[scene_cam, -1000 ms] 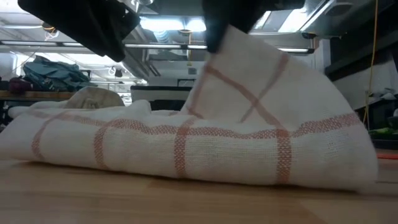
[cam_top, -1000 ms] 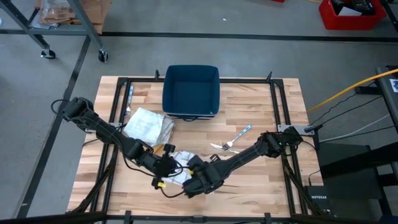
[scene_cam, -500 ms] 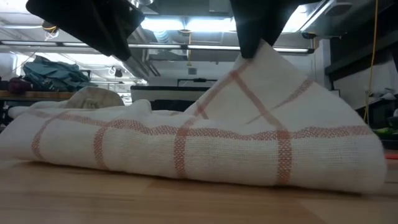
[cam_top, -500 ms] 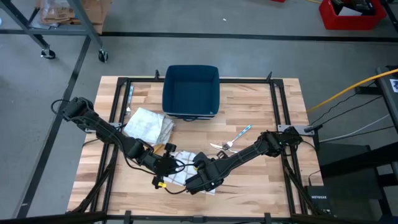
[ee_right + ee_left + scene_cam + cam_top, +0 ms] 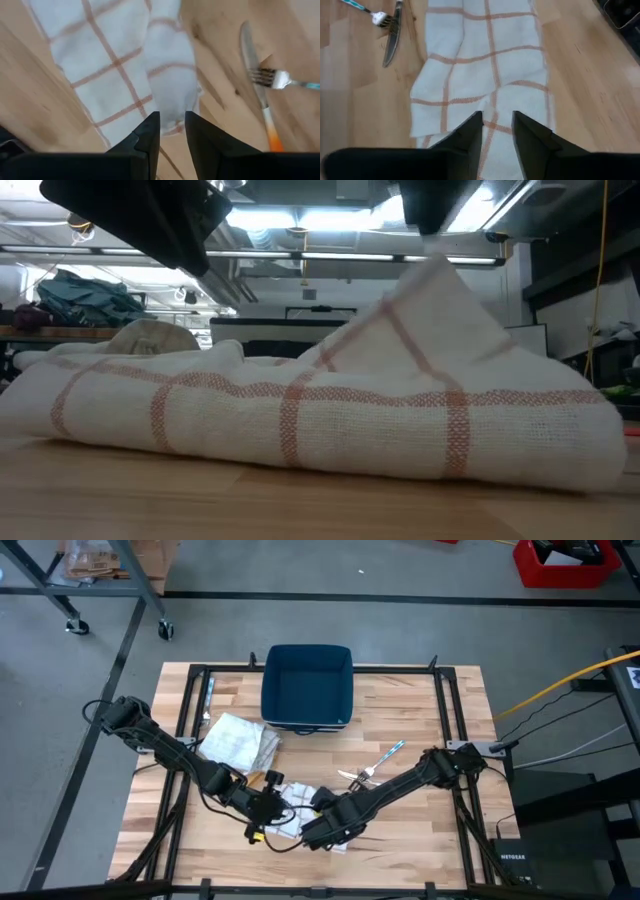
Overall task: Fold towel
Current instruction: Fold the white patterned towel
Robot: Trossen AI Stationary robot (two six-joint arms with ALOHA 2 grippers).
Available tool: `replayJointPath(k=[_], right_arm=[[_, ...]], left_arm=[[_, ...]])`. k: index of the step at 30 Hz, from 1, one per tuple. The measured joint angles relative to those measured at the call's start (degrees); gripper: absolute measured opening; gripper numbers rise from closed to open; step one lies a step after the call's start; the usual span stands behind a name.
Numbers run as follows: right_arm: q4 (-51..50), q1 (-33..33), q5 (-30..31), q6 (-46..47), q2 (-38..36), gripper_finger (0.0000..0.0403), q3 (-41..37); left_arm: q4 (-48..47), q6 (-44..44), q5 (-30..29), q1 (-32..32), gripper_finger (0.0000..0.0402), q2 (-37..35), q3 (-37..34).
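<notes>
Towel (image 5: 297,812) lying near the middle of the surface's (image 5: 420,700) front edge, white with orange-red check lines, folded into a long low bundle in the low view (image 5: 300,415), one corner lifted into a peak toward its right end. Left tool (image 5: 268,810) at the towel's left end, fingers (image 5: 470,137) narrowly parted with nothing between them, held above the towel (image 5: 485,75). Right tool (image 5: 322,825) at the towel's right front part, fingers (image 5: 147,132) likewise close together and pinching a raised fold of the towel (image 5: 115,60). Beyond the towel toward the right edge, a fork (image 5: 380,760) with a light blue handle and a knife (image 5: 352,776) lying crossed, just beside the right arm; fork (image 5: 280,80) and knife (image 5: 255,75) crossing in the right wrist view. Dark blue bin (image 5: 307,687) at the middle of the back edge, a second, crumpled cloth (image 5: 238,740) just left of it. Compared with a second ago: lifted corner carried rightward along the bundle and now lower and flatter, right tool shifted slightly right and forward, left tool unmoved, both finger openings unchanged.
</notes>
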Motion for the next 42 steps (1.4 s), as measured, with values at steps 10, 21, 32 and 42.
replayJointPath(k=[10, 21, 32, 42], right_arm=[[2.36, -0.09, 6.28, -1.46, -4.62, 0.0094, 0.04], [11.09, -0.02, 11.02, -2.85, 0.69, 0.0094, -1.12], [10.88, -0.56, 10.45, -1.21, 3.05, 0.0094, -9.94], [17.68, -0.83, 7.28, 0.39, 3.16, 0.0094, -20.02]], left_arm=[[0.20, 0.02, 0.00, 0.05, 0.0097, 0.00, 0.00], [7.27, 5.33, -0.02, 0.17, 0.0097, 6.72, -0.04], [7.64, 4.42, -0.19, -0.64, 0.0097, 18.60, 0.14], [7.60, 4.86, 0.04, -1.38, 0.0097, 19.39, 0.17]])
